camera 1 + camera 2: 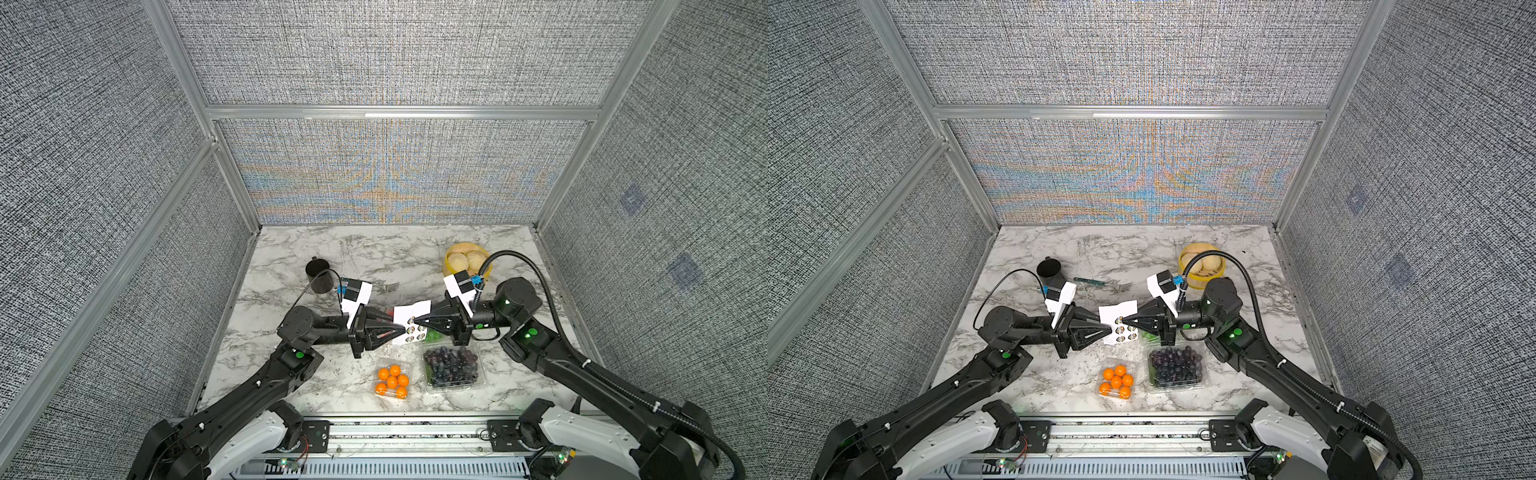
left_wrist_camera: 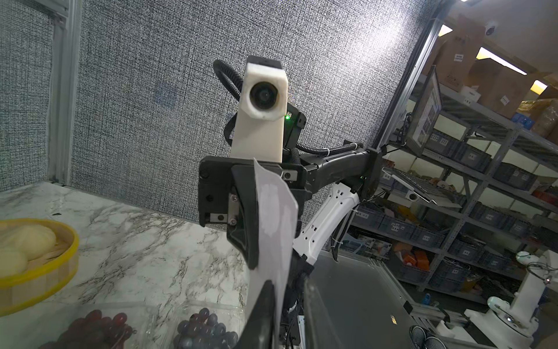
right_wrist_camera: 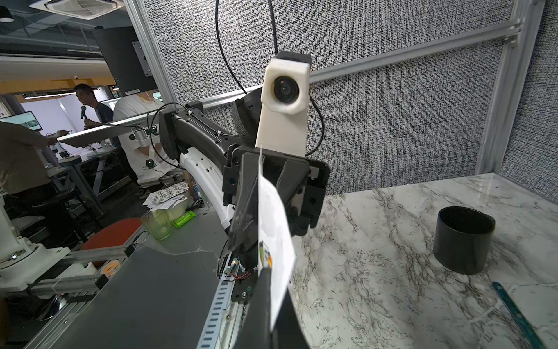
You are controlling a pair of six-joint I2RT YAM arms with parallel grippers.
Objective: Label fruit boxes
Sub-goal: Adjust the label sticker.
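Note:
A white label sheet with small round stickers hangs above the table between my grippers. My right gripper is shut on its edge. My left gripper meets the opposite edge; its jaws stand slightly apart, the sheet lying against one finger. Below, a clear box of orange balls sits beside a larger box of dark purple grapes. The red-green grape box lies mostly hidden under my right gripper. No strawberry box can be made out.
A yellow bamboo steamer with pale buns stands at the back right and a black cup at the back left. A fork with a teal handle lies between them. Fabric walls close three sides.

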